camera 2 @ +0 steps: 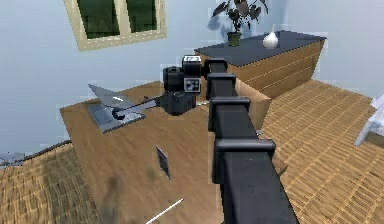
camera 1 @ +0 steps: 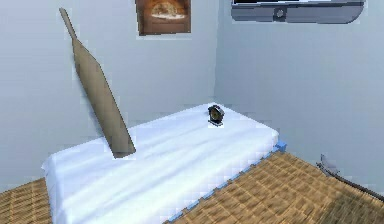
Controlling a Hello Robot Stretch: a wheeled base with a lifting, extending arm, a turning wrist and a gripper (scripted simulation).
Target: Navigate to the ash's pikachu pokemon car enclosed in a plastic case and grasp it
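My arm (camera 2: 238, 140) reaches out over a brown wooden table (camera 2: 110, 170). At its far end sit the white marker squares (camera 2: 192, 63), and left of them the gripper (camera 2: 152, 102) with its dark body. Its thin fingers point toward an open laptop (camera 2: 110, 106) lying on the tabletop, so I cannot tell whether it holds anything. A small grey upright slab (camera 2: 162, 160) stands on the table nearer to me, left of the arm. I cannot tell what it is.
In the forward view a white bed (camera 1: 150, 165) carries a small dark round thing (camera 1: 214, 115), and a wooden bat (camera 1: 98, 85) leans over it. A picture (camera 1: 163, 17) hangs above. A dresser (camera 2: 275, 62) with a plant (camera 2: 238, 15) and a white vase (camera 2: 271, 40) stands behind the table.
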